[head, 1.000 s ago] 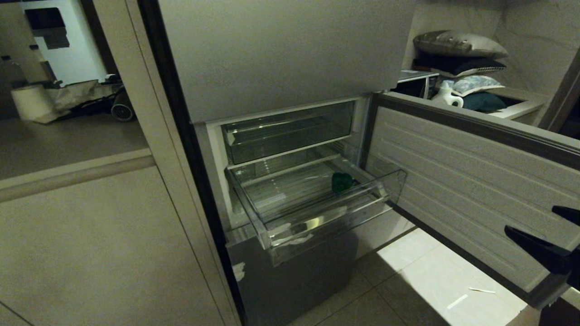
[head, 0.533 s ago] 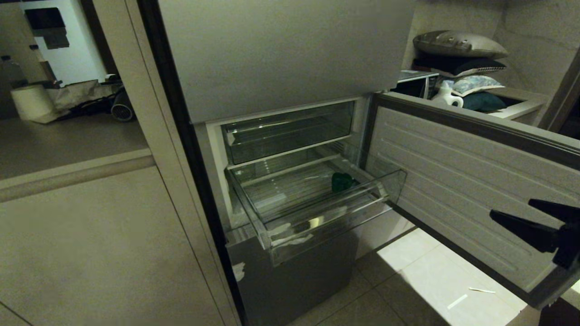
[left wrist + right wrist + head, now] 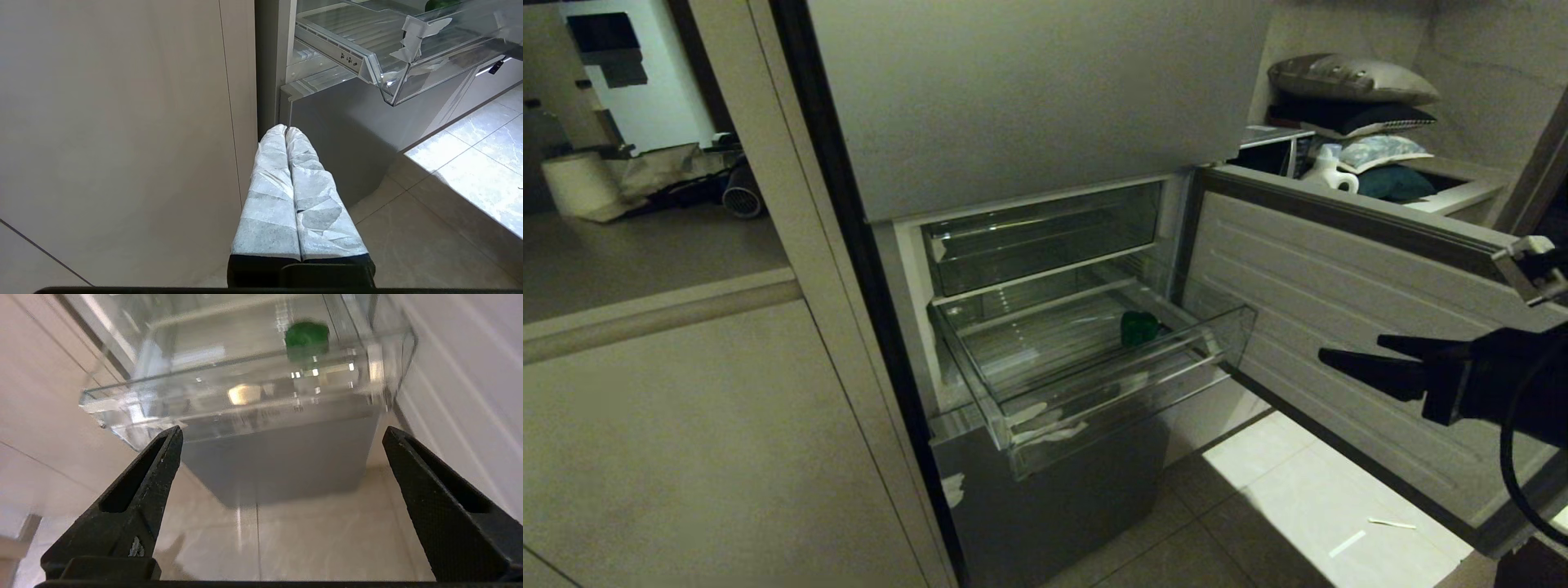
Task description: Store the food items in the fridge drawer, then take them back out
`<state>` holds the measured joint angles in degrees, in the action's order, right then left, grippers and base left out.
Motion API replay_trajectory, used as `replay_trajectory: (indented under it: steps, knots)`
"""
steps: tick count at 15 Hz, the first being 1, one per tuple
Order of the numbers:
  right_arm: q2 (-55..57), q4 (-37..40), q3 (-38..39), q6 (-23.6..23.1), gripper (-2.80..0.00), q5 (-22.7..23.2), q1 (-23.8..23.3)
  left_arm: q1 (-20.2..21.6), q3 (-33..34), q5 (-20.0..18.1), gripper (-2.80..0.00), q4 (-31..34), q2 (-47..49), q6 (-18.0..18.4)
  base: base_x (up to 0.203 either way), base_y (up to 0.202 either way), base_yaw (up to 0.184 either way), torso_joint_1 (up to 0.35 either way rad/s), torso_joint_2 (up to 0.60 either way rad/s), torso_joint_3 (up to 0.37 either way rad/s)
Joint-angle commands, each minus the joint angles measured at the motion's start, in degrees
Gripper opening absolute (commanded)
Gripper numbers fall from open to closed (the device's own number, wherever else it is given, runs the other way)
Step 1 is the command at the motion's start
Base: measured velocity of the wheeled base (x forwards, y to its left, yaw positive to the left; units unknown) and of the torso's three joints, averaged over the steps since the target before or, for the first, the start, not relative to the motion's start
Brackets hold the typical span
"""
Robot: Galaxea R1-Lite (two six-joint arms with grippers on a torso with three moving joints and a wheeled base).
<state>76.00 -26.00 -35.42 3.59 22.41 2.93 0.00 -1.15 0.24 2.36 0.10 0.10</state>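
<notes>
Tiled floor [image 3: 1258, 523] w/ sunlit patch, fridge door [image 3: 1347, 327] swung open on the right, fridge drawer [image 3: 1094, 384] pulled out w/ a green item [image 3: 1139, 328] on its ribbed floor; right tool [image 3: 1364, 359] fingers wide apart, empty, near drawer; left tool [image 3: 286, 130] pressed together, low beside fridge.

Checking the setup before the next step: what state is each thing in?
fridge drawer: pulled out, holding one item
green food item: lying inside the drawer, right side
fridge door: swung open
right gripper: jaws open, empty, short of the drawer
left gripper: jaws shut, empty, low beside the fridge
</notes>
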Motion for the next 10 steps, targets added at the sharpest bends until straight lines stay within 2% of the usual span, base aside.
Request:
replay_trajectory:
  steps: [1, 5, 6, 9, 10]
  knots:
    - [1.66, 7.75, -5.29, 0.29, 0.0, -1.71, 2.11, 0.0, 0.0, 0.02, -2.8, 0.01, 0.08, -0.01, 0.0, 0.0, 0.0, 0.0, 0.0, 0.0]
    - [3.84, 25.94, -15.93, 0.36, 0.0, -2.23, 3.77, 0.0, 0.0, 0.02, -2.8, 0.01, 0.08, -0.01, 0.0, 0.0, 0.0, 0.0, 0.0, 0.0]
    - [4.99, 26.85, -16.77, 0.43, 0.0, -2.66, 4.67, 0.0, 0.0, 0.02, -2.8, 0.01, 0.08, -0.01, 0.0, 0.0, 0.0, 0.0, 0.0, 0.0]
    - [7.69, 26.39, -17.05, 0.37, 0.0, -8.34, 7.01, 0.0, 0.0, 0.02, -2.8, 0.01, 0.08, -0.01, 0.0, 0.0, 0.0, 0.0, 0.0, 0.0]
    - [8.03, 25.85, -17.15, 0.37, 0.0, -8.52, 7.35, 0.0, 0.0, 0.02, -2.8, 0.01, 0.08, -0.01, 0.0, 0.0, 0.0, 0.0, 0.0, 0.0]
